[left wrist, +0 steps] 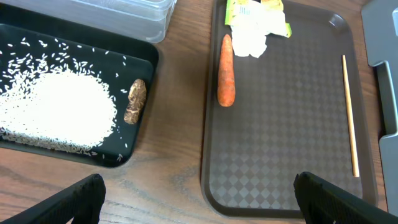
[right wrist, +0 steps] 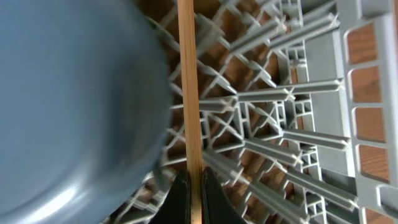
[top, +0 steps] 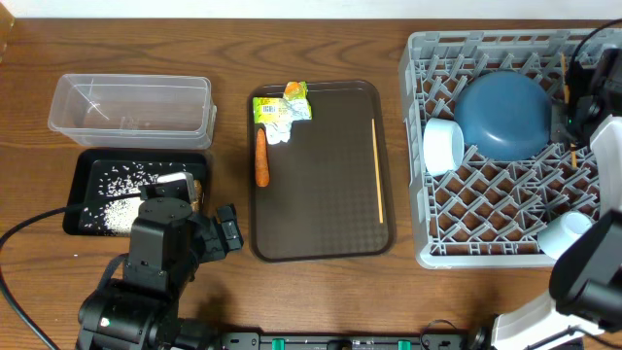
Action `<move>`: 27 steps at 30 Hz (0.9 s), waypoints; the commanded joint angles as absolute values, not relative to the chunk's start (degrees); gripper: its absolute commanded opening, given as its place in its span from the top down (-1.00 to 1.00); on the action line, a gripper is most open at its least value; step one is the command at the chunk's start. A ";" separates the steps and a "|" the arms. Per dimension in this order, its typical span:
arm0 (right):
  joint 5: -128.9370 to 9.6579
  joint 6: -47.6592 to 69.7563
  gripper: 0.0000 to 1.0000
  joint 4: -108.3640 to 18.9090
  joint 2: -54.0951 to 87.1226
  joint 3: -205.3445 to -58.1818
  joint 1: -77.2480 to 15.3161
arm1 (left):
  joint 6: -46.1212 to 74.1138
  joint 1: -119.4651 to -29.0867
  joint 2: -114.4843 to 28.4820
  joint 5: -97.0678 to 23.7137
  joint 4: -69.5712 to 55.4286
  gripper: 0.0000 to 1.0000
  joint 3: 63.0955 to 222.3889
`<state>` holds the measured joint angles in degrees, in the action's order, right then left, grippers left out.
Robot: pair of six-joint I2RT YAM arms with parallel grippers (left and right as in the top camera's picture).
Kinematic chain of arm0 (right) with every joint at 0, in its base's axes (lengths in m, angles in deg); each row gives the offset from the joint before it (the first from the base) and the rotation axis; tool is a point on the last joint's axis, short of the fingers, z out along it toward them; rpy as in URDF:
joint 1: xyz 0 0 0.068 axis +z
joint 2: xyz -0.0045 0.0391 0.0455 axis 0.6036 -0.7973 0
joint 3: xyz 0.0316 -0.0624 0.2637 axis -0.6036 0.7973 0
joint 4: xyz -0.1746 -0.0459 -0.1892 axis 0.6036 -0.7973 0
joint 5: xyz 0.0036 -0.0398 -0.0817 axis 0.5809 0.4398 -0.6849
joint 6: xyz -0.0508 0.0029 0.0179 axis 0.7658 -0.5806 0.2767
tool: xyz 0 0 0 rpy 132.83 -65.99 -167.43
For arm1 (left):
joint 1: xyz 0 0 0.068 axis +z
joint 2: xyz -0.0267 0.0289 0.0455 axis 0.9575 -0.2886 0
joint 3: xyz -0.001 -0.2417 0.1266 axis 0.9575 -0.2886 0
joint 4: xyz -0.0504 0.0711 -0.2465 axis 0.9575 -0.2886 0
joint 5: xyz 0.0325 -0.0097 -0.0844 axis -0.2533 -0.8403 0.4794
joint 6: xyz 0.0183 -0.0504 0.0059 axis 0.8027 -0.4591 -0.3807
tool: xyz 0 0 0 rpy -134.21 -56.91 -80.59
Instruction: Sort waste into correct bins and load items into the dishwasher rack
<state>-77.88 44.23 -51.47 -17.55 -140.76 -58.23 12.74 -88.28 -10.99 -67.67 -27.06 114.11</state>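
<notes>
My left gripper [left wrist: 199,200] is open and empty, high over the table between the black tray [top: 87,165] and the brown serving tray [top: 321,243]. The black tray holds loose white rice [left wrist: 53,109] and a brown food lump [left wrist: 135,101]. An orange carrot [left wrist: 226,71], a yellow-green wrapper [left wrist: 255,22] and one chopstick [left wrist: 349,118] lie on the serving tray. My right gripper [right wrist: 189,194] is shut on a second chopstick [right wrist: 189,93] over the grey rack [top: 437,248], beside the dark blue bowl [top: 503,115]. A white bowl [top: 442,146] and a pale cup [top: 564,233] sit in the rack. The pink cup is out of view.
The clear plastic tub [top: 131,102] stands behind the black tray and looks empty. The serving tray's left rim [left wrist: 205,155] lies well below my left fingers. A black cable [top: 29,233] runs across the front left of the table.
</notes>
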 commanded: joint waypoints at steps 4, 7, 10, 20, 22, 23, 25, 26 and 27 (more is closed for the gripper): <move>-76.74 45.74 -0.99 -51.54 -18.60 -140.69 -58.63 | 12.72 -87.97 -10.97 -67.93 -27.30 -0.96 115.22; -73.92 43.70 -0.99 -51.43 -15.58 -141.26 -56.66 | 12.72 -87.97 -10.97 -67.93 -27.30 -0.95 115.22; -65.22 43.59 -0.99 -51.36 -10.67 -141.72 -53.90 | 12.72 -87.97 -10.95 -67.93 -27.30 -0.96 115.22; -34.76 29.34 -0.98 -52.19 0.37 -141.72 -35.70 | 12.72 -87.97 -10.95 -67.93 -27.30 -0.96 115.22; -41.07 20.62 -0.98 -52.30 -0.90 -141.63 -28.88 | 12.72 -87.97 -10.95 -67.93 -27.30 -0.95 115.22; -44.13 17.96 -0.98 -52.65 -1.66 -141.61 -26.47 | 12.72 -87.97 -10.95 -67.93 -27.30 -0.96 115.22; -51.39 13.50 -0.99 -53.77 -3.93 -141.61 -21.47 | 12.72 -87.97 -10.97 -67.93 -27.30 -0.96 115.22; -54.71 12.25 -0.98 -54.57 -5.20 -141.61 -19.35 | 12.72 -87.97 -10.95 -67.93 -27.28 -0.96 115.22; -58.25 10.96 -0.98 -55.60 -6.75 -141.61 -17.32 | 12.72 -87.97 -10.95 -67.93 -27.30 -0.96 115.22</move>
